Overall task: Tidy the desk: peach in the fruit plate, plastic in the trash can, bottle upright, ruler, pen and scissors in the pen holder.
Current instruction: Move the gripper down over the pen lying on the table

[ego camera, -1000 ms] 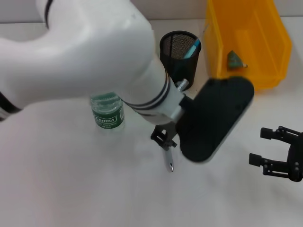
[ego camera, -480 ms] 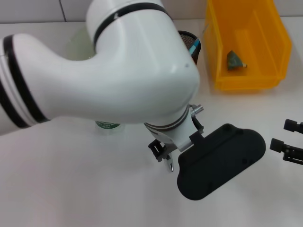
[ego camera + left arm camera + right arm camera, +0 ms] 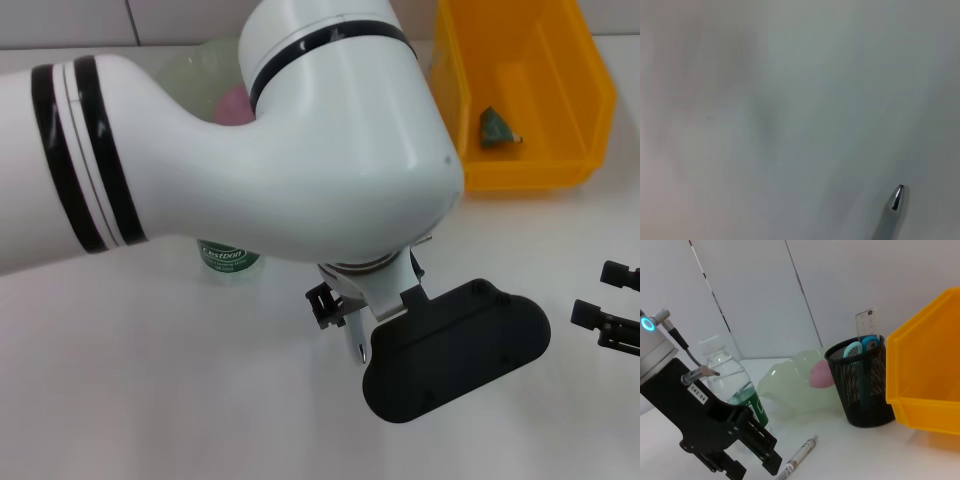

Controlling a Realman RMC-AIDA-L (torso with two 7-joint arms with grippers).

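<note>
One pen (image 3: 799,458) lies flat on the desk (image 3: 180,400), directly under the left gripper (image 3: 345,318), its length running toward the pen holder (image 3: 863,382). That gripper's jaws stand apart. The right gripper (image 3: 608,305), spread, waits well apart.

silver pen (image 3: 799,458) flat on desk, near bottle (image 3: 734,385), which stands upright. pink peach (image 3: 821,374) in clear plate (image 3: 785,385). scissors (image 3: 860,347), ruler (image 3: 866,323) upright in black mesh holder (image 3: 865,390). green plastic scrap (image 3: 497,127) in yellow bin (image 3: 520,90).
</note>
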